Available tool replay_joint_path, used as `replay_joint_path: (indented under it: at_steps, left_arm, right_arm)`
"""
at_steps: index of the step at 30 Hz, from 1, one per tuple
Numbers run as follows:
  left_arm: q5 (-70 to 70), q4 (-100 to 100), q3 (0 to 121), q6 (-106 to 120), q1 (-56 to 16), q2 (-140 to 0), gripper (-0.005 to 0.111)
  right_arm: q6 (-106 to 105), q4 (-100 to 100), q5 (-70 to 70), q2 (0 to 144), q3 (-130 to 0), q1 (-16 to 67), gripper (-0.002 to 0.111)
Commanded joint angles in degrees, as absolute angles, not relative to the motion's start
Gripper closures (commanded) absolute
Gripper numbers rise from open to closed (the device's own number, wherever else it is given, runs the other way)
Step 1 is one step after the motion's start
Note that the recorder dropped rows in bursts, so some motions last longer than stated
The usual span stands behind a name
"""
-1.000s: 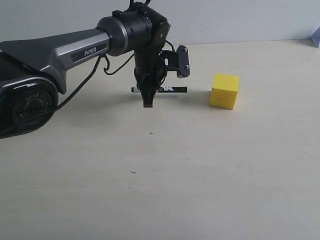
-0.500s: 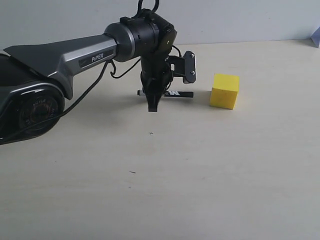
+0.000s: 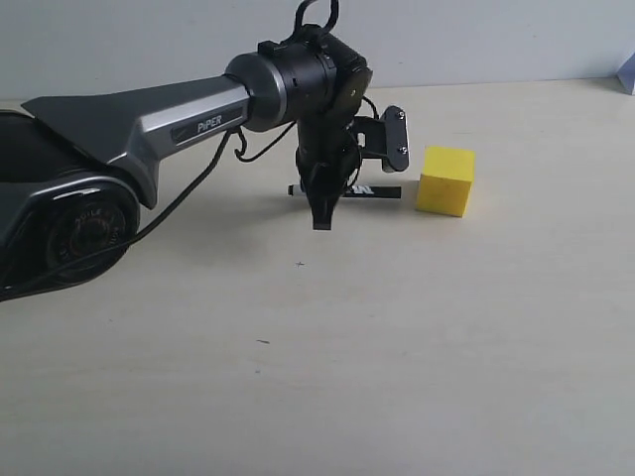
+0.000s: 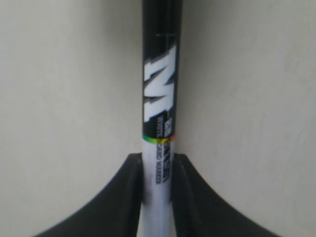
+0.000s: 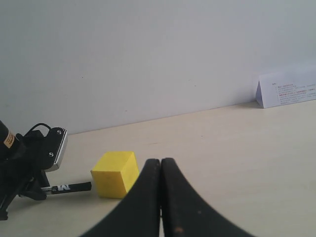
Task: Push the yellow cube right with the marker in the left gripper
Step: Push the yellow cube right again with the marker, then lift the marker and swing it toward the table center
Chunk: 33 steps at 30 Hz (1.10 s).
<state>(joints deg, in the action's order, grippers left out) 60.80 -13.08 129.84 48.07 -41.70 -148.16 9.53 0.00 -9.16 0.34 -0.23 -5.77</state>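
The left pincer (image 4: pixel 158 168) pinches a slim smooth marker (image 4: pixel 159 89) near the matte yellow cube (image 3: pixel 444 180).

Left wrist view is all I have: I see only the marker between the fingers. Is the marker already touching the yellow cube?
Observer: Not yet. The exterior view shows a small gap between the end of the marker and the yellow cube.
Operator: Does the marker point at the cube?
Observer: Yes. It is held level with the table, and its end is aimed at the side of the cube that faces it.
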Motion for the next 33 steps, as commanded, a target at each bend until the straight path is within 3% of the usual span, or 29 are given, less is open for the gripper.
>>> replay_joint_path:
  at_steps: [1, 19, 33]
  left_arm:
    - [61.14, -14.13, 130.11, 44.37, -42.45, -147.88, 0.107]
    - [61.09, -19.62, 130.11, 36.94, -47.93, -147.88, 0.107]
    - [61.82, -20.83, 130.11, 35.82, -46.15, -145.67, 0.107]
  right_arm:
    - [9.26, 0.0, -8.63, 0.0, 0.0, -5.96, 0.108]
    - [9.26, 0.0, -8.63, 0.0, 0.0, -5.96, 0.108]
    - [9.26, 0.0, -8.63, 0.0, 0.0, -5.96, 0.108]
